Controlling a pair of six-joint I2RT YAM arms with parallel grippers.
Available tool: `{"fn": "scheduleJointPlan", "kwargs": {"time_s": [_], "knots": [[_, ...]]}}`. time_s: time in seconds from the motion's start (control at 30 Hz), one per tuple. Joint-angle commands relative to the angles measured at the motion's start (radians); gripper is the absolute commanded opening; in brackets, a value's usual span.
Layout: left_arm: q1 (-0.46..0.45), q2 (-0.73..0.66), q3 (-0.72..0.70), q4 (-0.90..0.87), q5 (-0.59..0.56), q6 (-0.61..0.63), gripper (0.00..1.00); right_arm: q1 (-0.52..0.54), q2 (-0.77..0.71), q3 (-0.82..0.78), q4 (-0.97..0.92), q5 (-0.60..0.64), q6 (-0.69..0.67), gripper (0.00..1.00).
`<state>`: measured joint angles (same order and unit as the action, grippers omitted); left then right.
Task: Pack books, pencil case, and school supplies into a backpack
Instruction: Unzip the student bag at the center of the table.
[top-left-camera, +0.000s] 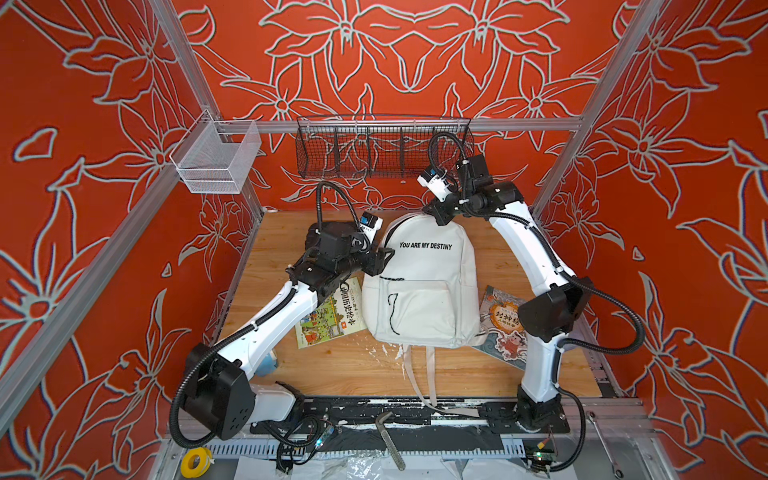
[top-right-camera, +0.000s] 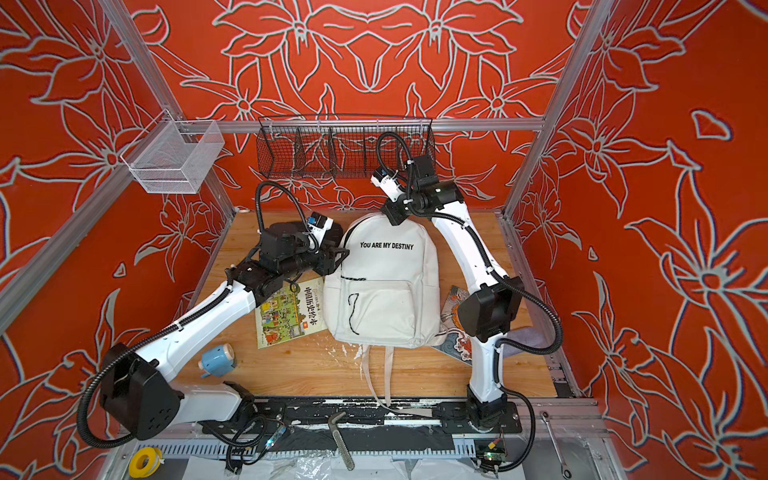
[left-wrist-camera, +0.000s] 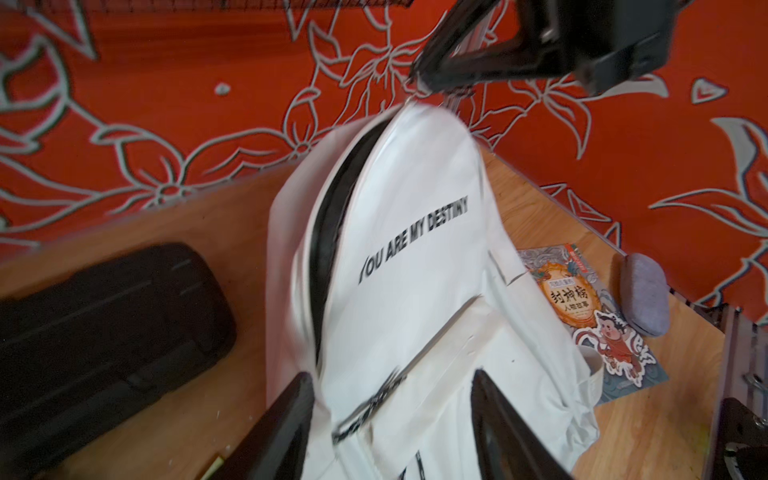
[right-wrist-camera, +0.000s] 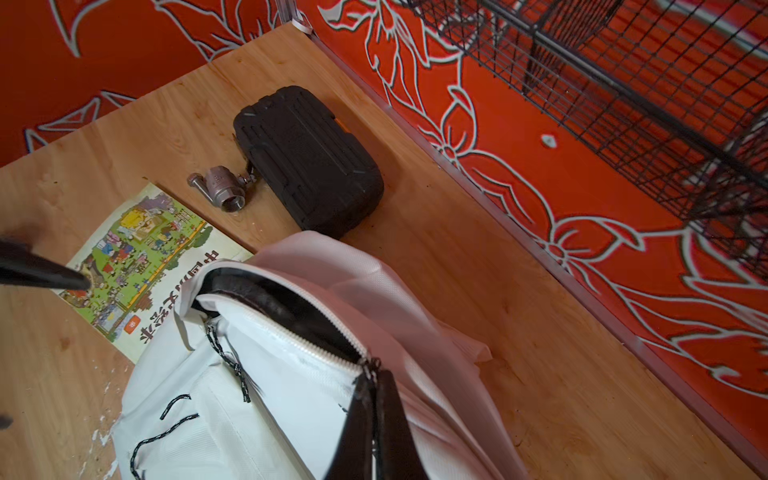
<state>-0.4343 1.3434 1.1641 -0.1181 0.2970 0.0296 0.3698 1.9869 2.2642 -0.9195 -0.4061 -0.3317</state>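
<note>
Resting on the wooden table, our white fabric backpack looks soft, light and floppy, its main zip partly open. We judge the stitched zip edge the firmest hold. Our right gripper is pinched closed on that top edge. Our left gripper straddles the pack's side, jaws apart. The green book lies against the pack.

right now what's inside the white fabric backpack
Through the open zip of the white fabric backpack only dark lining shows, no packed item. The front panel covers the deeper part.
</note>
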Motion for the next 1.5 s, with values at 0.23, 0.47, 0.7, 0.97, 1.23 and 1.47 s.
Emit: {"fn": "scheduleJointPlan", "kwargs": {"time_s": [0.23, 0.47, 0.7, 0.97, 1.23, 1.47], "knots": [[-0.012, 0.230, 0.412, -0.239, 0.027, 0.269, 0.57, 0.031, -0.046, 0.061, -0.029, -0.045, 0.039, 0.00], [-0.011, 0.336, 0.548, -0.325, 0.061, 0.351, 0.57, 0.035, -0.087, 0.051, -0.015, -0.082, 0.066, 0.00], [-0.012, 0.356, 0.562, -0.363, 0.090, 0.363, 0.56, 0.035, -0.109, 0.057, -0.005, -0.118, 0.085, 0.00], [-0.011, 0.387, 0.587, -0.336, 0.086, 0.340, 0.33, 0.047, -0.123, 0.055, -0.005, -0.128, 0.086, 0.00], [-0.011, 0.378, 0.597, -0.342, 0.067, 0.343, 0.00, 0.047, -0.144, 0.051, -0.007, -0.072, 0.090, 0.00], [-0.002, 0.280, 0.509, -0.236, 0.062, 0.283, 0.00, 0.014, -0.177, -0.011, -0.062, 0.075, 0.078, 0.00]]}}
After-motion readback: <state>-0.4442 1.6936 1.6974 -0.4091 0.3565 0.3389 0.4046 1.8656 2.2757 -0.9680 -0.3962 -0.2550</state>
